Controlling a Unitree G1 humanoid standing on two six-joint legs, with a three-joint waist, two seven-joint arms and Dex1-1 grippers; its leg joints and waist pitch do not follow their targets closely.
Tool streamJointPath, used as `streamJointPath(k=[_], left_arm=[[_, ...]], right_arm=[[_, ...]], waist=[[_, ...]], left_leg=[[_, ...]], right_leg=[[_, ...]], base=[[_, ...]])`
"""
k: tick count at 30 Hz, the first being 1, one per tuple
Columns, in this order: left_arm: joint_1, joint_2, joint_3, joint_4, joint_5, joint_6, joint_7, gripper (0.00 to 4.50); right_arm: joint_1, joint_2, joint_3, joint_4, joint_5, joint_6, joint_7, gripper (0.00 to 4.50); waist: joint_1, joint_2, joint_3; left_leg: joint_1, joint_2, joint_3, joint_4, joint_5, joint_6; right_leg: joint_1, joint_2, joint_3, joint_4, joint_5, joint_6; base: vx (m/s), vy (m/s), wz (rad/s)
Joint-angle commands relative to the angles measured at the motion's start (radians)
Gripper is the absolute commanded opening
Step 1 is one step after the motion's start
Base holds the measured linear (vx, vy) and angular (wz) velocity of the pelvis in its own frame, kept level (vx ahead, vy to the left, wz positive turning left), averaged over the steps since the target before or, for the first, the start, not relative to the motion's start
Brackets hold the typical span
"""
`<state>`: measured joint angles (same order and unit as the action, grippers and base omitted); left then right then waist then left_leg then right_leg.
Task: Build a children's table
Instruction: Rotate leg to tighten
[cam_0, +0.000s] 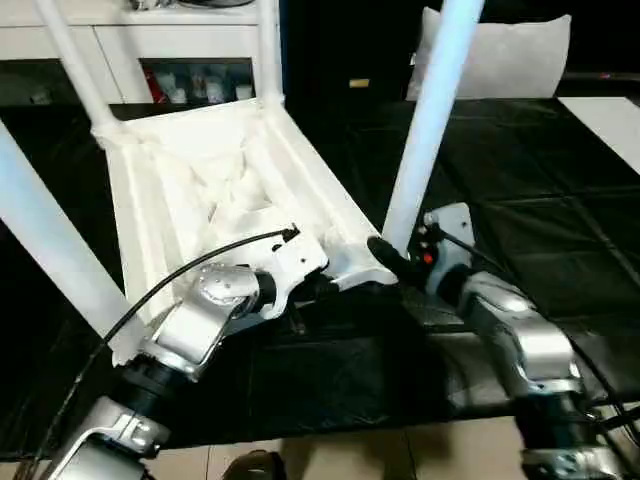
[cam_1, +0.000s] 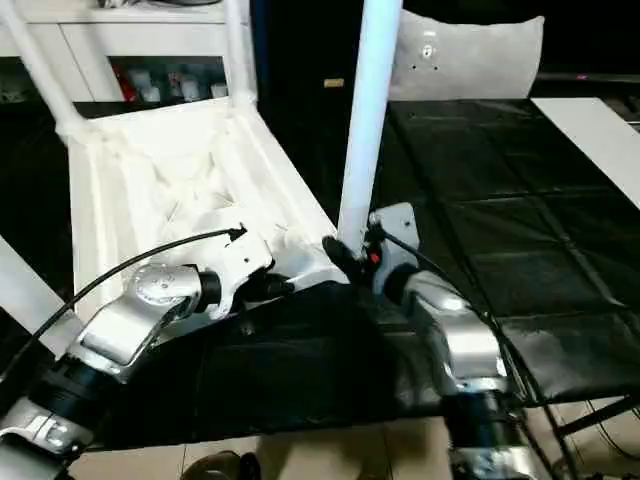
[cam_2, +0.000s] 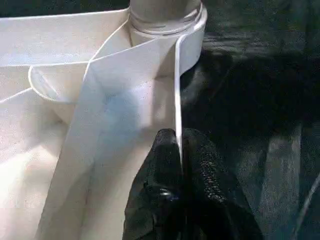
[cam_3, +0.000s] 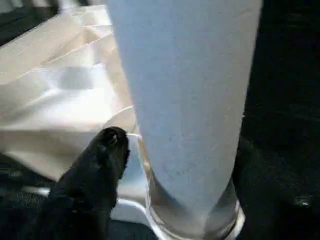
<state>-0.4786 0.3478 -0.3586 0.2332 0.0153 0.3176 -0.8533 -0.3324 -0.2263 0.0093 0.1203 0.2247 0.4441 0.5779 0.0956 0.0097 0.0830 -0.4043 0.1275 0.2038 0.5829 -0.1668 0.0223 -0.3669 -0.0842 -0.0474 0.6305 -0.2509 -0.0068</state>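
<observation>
The children's table lies upside down on the black surface, its ribbed underside (cam_0: 215, 185) facing up. Its white legs stand up from the corner sockets: two at the back (cam_0: 75, 70) (cam_0: 268, 50), one at the near left (cam_0: 50, 250) and one at the near right (cam_0: 430, 120). My left gripper (cam_2: 179, 150) is shut on the thin rim wall (cam_2: 176, 90) of the top, just short of the near right socket (cam_2: 165, 22). My right gripper (cam_0: 385, 255) sits against the base of the near right leg (cam_3: 185, 100), where it enters its socket.
A long white cabinet (cam_0: 150, 40) stands behind the table and a white cushion (cam_0: 500, 55) leans at the back right. A flat white board (cam_0: 610, 120) lies at the far right. The black surface (cam_0: 520, 220) ends at a front edge near my forearms, with beige floor below.
</observation>
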Motion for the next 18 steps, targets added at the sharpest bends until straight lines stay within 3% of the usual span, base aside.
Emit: streamJointPath(k=[1,5,8,12,18], left_arm=[[0.0,0.01,-0.017,-0.02,-0.009,-0.078,-0.056,0.0],[0.013,0.078,-0.043,-0.021,-0.028,-0.145,-0.179,0.0],[0.018,0.125,-0.068,-0.018,-0.037,-0.202,-0.27,0.0],[0.009,0.157,-0.078,0.01,-0.037,-0.268,-0.352,0.0],[0.002,0.19,-0.097,0.0,-0.074,-0.304,-0.471,0.0]], right_arm=[[0.015,-0.028,0.009,0.002,0.02,-0.01,0.062,3.7],[0.023,-0.151,0.016,-0.018,0.036,-0.054,0.233,3.92],[0.019,-0.23,0.046,-0.013,0.014,-0.092,0.337,4.28],[0.014,-0.314,0.078,-0.001,0.058,-0.137,0.536,4.28],[-0.013,-0.372,0.124,0.033,0.1,-0.152,0.744,3.84]], waist=[[0.001,-0.001,-0.056],[0.003,-0.003,-0.062],[0.006,-0.003,-0.065],[0.022,-0.001,-0.062],[0.036,-0.001,-0.062]], left_leg=[[0.039,0.114,-0.06,-0.082,-0.228,0.009],[0.033,0.112,-0.056,-0.072,-0.142,0.049],[0.033,0.11,-0.054,-0.064,-0.117,0.082],[0.036,0.118,-0.052,-0.064,-0.162,0.085],[0.037,0.122,-0.052,-0.068,-0.199,0.064]], right_leg=[[0.015,-0.095,0.054,-0.082,-0.05,-0.193],[0.021,-0.092,0.049,-0.065,0.094,-0.224],[0.022,-0.093,0.046,-0.061,0.142,-0.244],[0.021,-0.096,0.044,-0.066,0.074,-0.261],[0.017,-0.099,0.042,-0.063,0.026,-0.286]], base=[[0.0,0.0,0.0],[0.0,0.0,0.0],[0.0,0.0,0.0],[0.0,0.0,0.0],[0.0,0.0,0.0]])
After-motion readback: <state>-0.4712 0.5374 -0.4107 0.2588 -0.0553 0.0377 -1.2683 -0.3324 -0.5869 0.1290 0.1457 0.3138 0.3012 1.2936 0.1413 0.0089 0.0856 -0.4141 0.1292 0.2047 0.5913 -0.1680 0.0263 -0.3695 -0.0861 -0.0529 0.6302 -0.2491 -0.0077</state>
